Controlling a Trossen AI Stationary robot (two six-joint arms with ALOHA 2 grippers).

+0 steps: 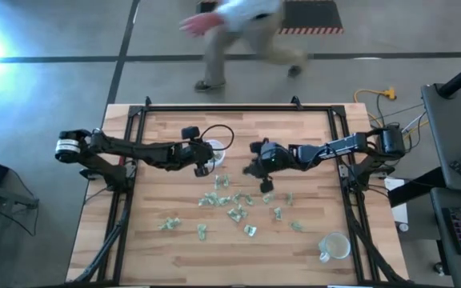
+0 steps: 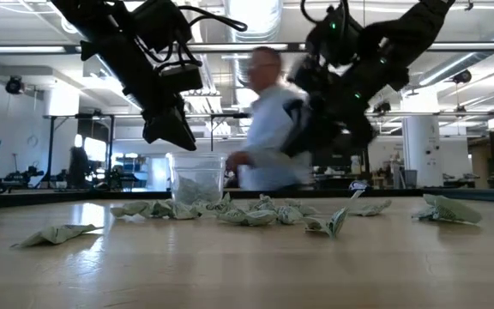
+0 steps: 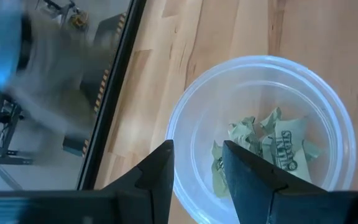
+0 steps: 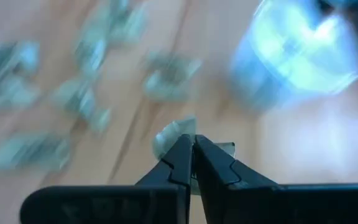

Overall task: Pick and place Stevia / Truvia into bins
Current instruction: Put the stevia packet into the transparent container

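With right end effector [image 4: 193, 142] clamped shut on a sachet [image 4: 174, 134], carry level to the bin [image 1: 214, 150] below the part-open, empty left end effector [image 3: 197, 155].

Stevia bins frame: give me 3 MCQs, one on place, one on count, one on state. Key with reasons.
1. Where is the left gripper?
A. Over the cup near the table's far edge
B. Over the near-right cup
C. Off the table

2. How many cups are on the table?
A. One
B. Two
C. Four

3. The right gripper is:
A. Wide open, empty
B. Shut on a sachet
C. Inside a cup

Key:
1 A: its wrist view looks straight into the far cup, sachets inside.
2 B: far cup plus near-right cup in the high view.
3 B: fingers meet, a sachet pinched at the tips.
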